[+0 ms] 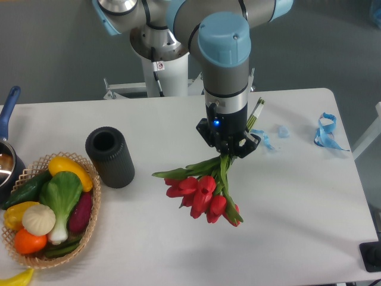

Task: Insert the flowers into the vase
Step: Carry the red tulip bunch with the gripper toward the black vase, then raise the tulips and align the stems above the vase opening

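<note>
Down at the front left corner a yellow scrap point(15, 278) pokes in from the edge, just below a wicker basket point(89, 229) loaded with vegetables: a yellow pepper point(70, 170), a leafy green with a white base point(59, 196), a white bun-shaped piece point(38, 219), something orange point(30, 241), a dark purple piece point(80, 213) and a dark green one point(27, 187). Behind the basket, at the left edge, sits a pot with a blue handle point(9, 104).

Just right of the basket the vase point(110, 157) stands upright on the white worktop point(297, 226), its round mouth facing up and nothing in it.

Well to its right the tulips point(202, 193) hang head-down, tilted toward the front. The red blooms are clustered in the air, well above the worktop. Green leaves spread out to the left, toward the vase but apart from it. The stems run up into the tool point(228, 152), which is pinching them near the top; a few stem ends point(256, 113) stick out behind it at the upper right. The arm point(225, 65) comes straight down over the bunch, a small blue light glowing on its wrist.

Off to the right lie bits of blue ribbon point(324, 132), with smaller pale blue scraps point(283, 131) nearer the tool.
</note>
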Tool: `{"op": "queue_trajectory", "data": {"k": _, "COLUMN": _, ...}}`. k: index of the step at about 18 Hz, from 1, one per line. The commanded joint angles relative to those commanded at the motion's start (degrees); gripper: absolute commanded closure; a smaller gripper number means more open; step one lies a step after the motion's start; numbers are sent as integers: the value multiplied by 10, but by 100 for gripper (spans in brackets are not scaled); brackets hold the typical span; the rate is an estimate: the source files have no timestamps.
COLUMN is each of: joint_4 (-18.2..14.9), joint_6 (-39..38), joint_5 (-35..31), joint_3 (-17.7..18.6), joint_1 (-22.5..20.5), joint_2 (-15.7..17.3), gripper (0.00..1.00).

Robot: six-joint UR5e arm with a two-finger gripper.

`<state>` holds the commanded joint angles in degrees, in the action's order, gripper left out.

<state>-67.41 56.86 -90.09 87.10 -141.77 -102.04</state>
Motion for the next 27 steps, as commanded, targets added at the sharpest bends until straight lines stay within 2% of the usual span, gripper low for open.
{"op": "queue_trajectory", "data": {"k": 7, "joint_4": 6, "joint_6": -36, "joint_5": 68, "joint_3": 13, "joint_1": 10, "joint_2": 19, "gripper": 100}}
{"op": "queue_trajectory", "data": {"k": 8, "joint_4": 24, "joint_6": -44, "joint_5": 91, "joint_3": 25, "joint_1": 11, "joint_2": 25, "gripper": 100}}
{"op": "queue_trajectory", "data": {"k": 10, "joint_4": 81, "joint_6": -51, "joint_5": 138, "joint_3": 67, "joint_1": 11, "joint_2": 46, "gripper": 100}}
{"op": "queue_trajectory", "data": {"k": 11, "joint_4": 142, "joint_6": -72, "joint_5": 177, "joint_3": 108, "joint_1": 11, "joint_2": 63, "gripper": 100}}
{"op": "queue_trajectory", "data": {"k": 12, "joint_4": 182, "joint_6": -90, "joint_5": 198, "joint_3": 132, "joint_1": 11, "joint_2": 76, "gripper": 100}}
{"op": "queue_trajectory", "data": {"k": 13, "joint_4": 214, "joint_6": -106, "joint_5": 219, "joint_3": 151, "joint_1": 13, "joint_2": 84, "gripper": 100}}
{"op": "queue_trajectory", "data": {"k": 14, "joint_4": 232, "joint_6": -122, "joint_5": 243, "joint_3": 160, "joint_1": 19, "joint_2": 90, "gripper": 100}}
{"op": "queue_trajectory", "data": {"k": 19, "joint_4": 239, "joint_6": -159, "joint_5": 426, "joint_3": 162, "joint_1": 28, "joint_2": 86, "gripper": 100}}
{"op": "queue_trajectory", "data": {"k": 23, "joint_4": 241, "joint_6": -167, "joint_5": 474, "joint_3": 161, "joint_1": 48, "joint_2": 99, "gripper": 100}}
{"op": "queue_trajectory", "data": {"k": 25, "joint_4": 243, "joint_6": -170, "joint_5": 517, "joint_3": 164, "joint_1": 54, "joint_2": 99, "gripper": 100}}
{"op": "queue_trajectory", "data": {"k": 27, "joint_4": 268, "joint_6": -170, "joint_5": 553, "joint_3": 170, "joint_1": 54, "joint_2": 98, "gripper": 100}}
